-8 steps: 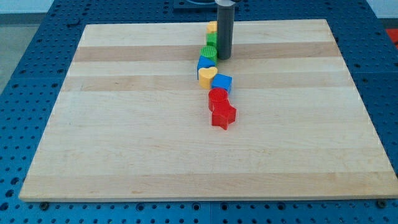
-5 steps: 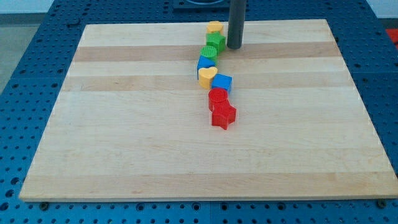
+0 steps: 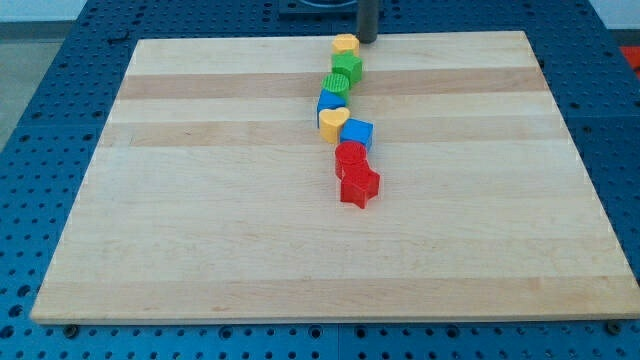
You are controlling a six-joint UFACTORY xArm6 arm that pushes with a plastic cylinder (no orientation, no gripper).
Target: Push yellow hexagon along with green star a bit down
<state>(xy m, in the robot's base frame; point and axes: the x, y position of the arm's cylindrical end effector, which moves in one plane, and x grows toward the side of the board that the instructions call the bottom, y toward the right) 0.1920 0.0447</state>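
The yellow hexagon (image 3: pixel 345 44) sits near the board's top edge. The green star (image 3: pixel 348 67) lies just below it, touching or nearly touching. My tip (image 3: pixel 367 41) is at the board's top edge, just to the right of the yellow hexagon and a little apart from it. Only the rod's lower end shows.
Below the green star runs a chain of blocks: a green ridged round block (image 3: pixel 336 84), a blue block (image 3: pixel 331 102), a yellow heart (image 3: pixel 333 123), a blue cube (image 3: pixel 357 133), a red round block (image 3: pixel 351 156) and a red star (image 3: pixel 360 186). The wooden board (image 3: pixel 200 220) lies on a blue pegboard.
My tip has moved up the view, from beside the green blocks to the board's top edge beside the yellow hexagon. No block has moved.
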